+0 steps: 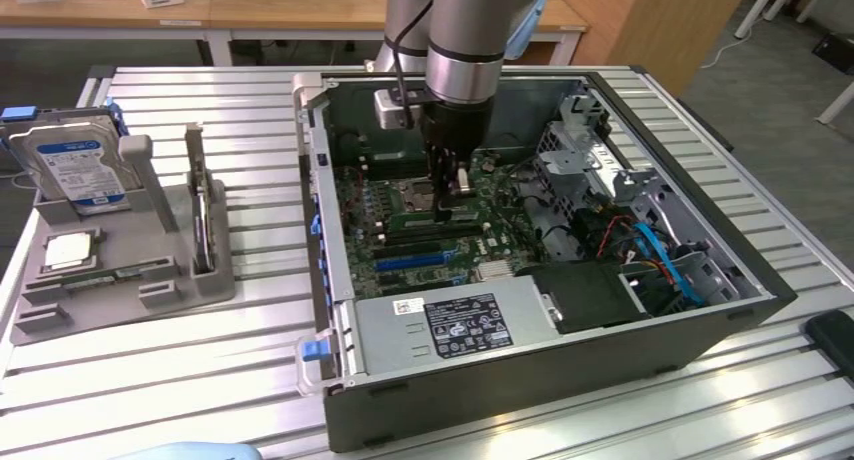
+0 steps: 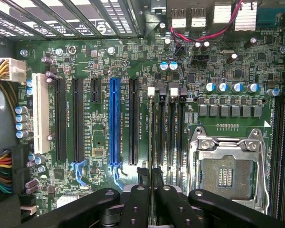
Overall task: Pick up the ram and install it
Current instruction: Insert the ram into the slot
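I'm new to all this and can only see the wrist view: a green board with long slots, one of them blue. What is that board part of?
Observer: It is the floor of an open computer case lying on its side on a slatted metal table. The arm reaches straight down into it from above.
Operator: And is the robot carrying something in there?
Observer: Yes. From the side, the gripper is shut on the ram, a thin green stick held low over the board and lined up with the slots. I cannot tell whether it is seated yet.
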Robot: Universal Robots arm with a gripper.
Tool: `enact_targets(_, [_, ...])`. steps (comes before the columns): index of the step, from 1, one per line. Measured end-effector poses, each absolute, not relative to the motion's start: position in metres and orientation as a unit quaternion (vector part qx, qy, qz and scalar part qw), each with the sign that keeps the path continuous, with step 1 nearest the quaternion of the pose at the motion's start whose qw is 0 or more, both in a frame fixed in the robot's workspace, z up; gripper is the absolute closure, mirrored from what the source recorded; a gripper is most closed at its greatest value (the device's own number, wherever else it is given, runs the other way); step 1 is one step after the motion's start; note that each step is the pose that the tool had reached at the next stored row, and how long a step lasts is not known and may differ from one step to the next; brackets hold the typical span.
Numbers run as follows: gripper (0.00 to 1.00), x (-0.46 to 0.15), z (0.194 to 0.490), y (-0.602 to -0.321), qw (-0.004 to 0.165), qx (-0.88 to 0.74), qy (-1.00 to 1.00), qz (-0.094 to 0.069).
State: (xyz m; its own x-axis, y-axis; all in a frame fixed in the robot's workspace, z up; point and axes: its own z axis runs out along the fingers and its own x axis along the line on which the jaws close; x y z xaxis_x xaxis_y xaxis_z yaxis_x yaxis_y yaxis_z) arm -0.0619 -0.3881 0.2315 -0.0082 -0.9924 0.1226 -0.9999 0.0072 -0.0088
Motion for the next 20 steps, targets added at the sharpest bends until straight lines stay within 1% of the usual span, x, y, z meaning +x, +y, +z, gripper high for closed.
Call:
enact_targets(8, [0.87,-0.0622,0.2325,-0.388,0.036,0.705,-0.706,0.05])
enact_targets(20, [0.87,-0.0632,0.2323,-0.3881,0.038,0.705,-0.706,0.053])
